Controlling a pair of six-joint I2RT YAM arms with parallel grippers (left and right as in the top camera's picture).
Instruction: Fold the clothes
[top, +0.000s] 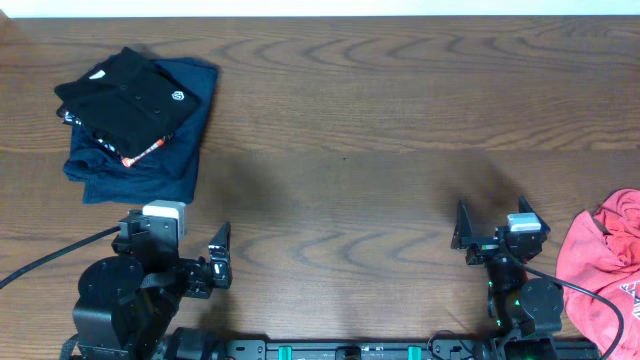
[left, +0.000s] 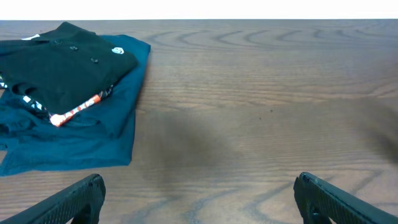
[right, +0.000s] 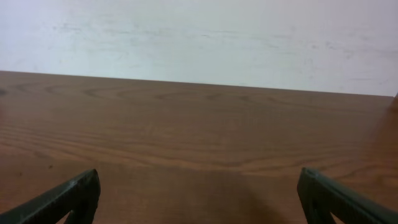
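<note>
red garment (top: 608, 268) crumpled at tabletop (top: 350, 150) right edge, folded stack (top: 135, 110) far left; our jaws both open, empty. next we grab red one, spread flat.

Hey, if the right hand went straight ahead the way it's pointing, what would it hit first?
Likely nothing: ahead of the right hand the wrist view shows only bare table, then the wall. The red garment lies off to its right.
</note>
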